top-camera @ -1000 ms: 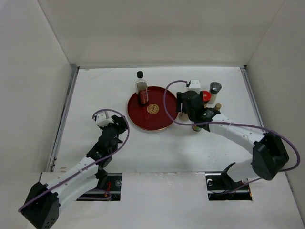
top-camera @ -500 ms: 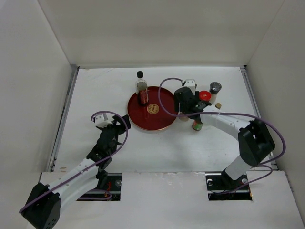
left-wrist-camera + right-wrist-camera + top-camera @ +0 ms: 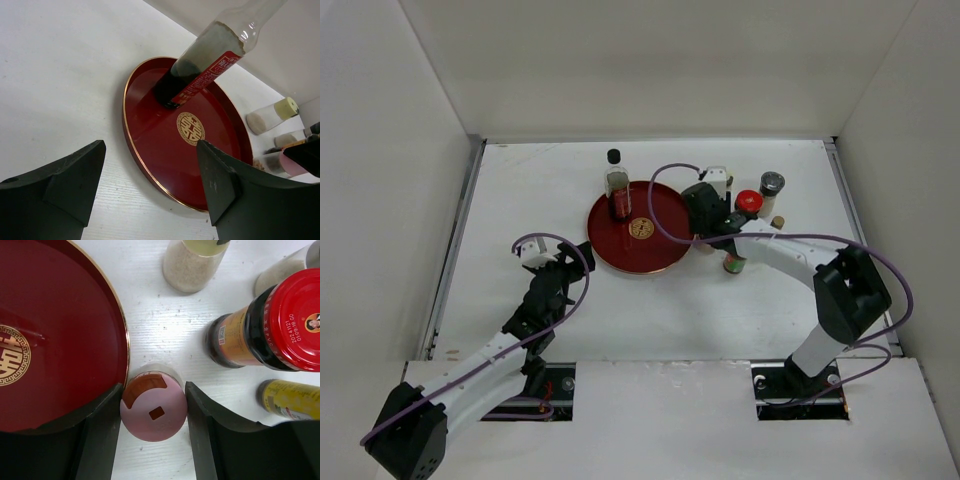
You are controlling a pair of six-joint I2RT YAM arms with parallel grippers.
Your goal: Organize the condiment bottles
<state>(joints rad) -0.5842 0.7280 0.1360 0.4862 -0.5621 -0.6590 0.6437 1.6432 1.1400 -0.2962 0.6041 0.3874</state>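
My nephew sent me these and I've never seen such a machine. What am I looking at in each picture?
Two robot arms are bolted to a table. The wide picture looks down from above; the other two come from a camera on each wrist. A round red tray holds one tall glass bottle; smaller bottles stand beside it, including a red-capped jar. The left hand is open and empty. The right hand straddles a pink-capped bottle; whether it grips is unclear.

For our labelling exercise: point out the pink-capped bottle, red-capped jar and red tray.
pink-capped bottle (image 3: 153, 412), right wrist view, cap top.
red-capped jar (image 3: 295, 320), right wrist view, lid.
red tray (image 3: 150, 135), left wrist view, bare floor.
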